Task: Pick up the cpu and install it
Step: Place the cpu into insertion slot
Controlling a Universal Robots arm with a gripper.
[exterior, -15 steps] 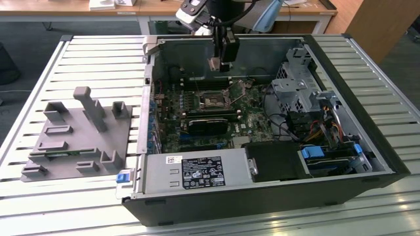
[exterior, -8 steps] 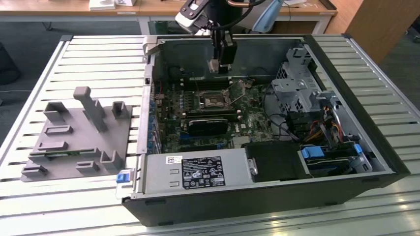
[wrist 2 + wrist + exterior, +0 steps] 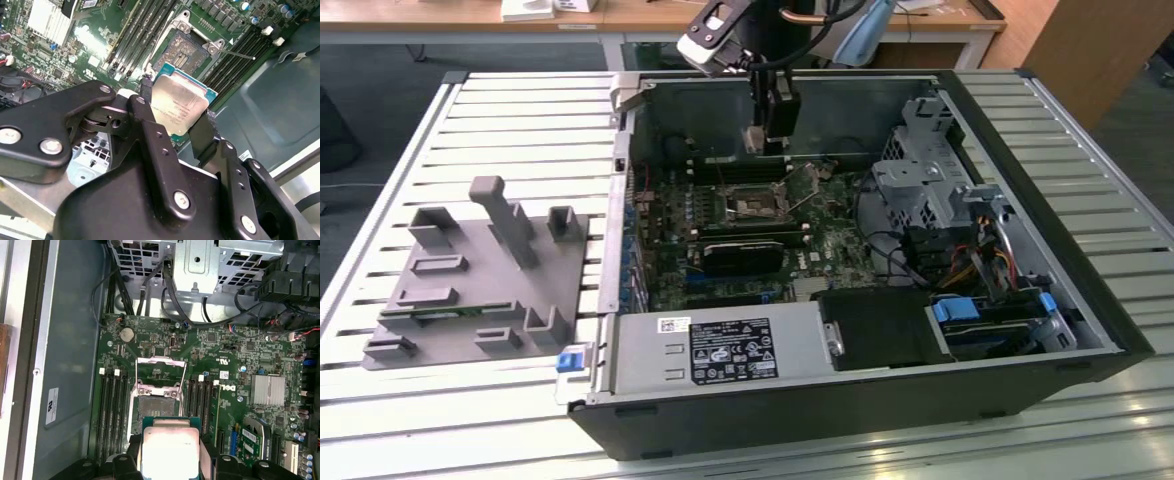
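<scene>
My gripper (image 3: pixel 176 116) is shut on the cpu (image 3: pixel 178 103), a small square chip with a silvery top and a green rim, held by two opposite edges. In the first wrist view the cpu (image 3: pixel 170 449) hangs just short of the open socket (image 3: pixel 158 409), whose metal load frame (image 3: pixel 161 372) is flipped up. In the exterior view the gripper (image 3: pixel 763 140) hangs inside the open computer case with the cpu (image 3: pixel 759 138) between its fingers, above the motherboard and a little toward the case's back wall from the socket (image 3: pixel 754 205).
The motherboard (image 3: pixel 734 262) lies flat in the black case (image 3: pixel 854 400). RAM slots (image 3: pixel 111 412) flank the socket on both sides. A metal drive cage (image 3: pixel 921 180) and cables sit at the exterior view's right. A grey parts tray (image 3: pixel 474 285) stands on the slatted table at the left.
</scene>
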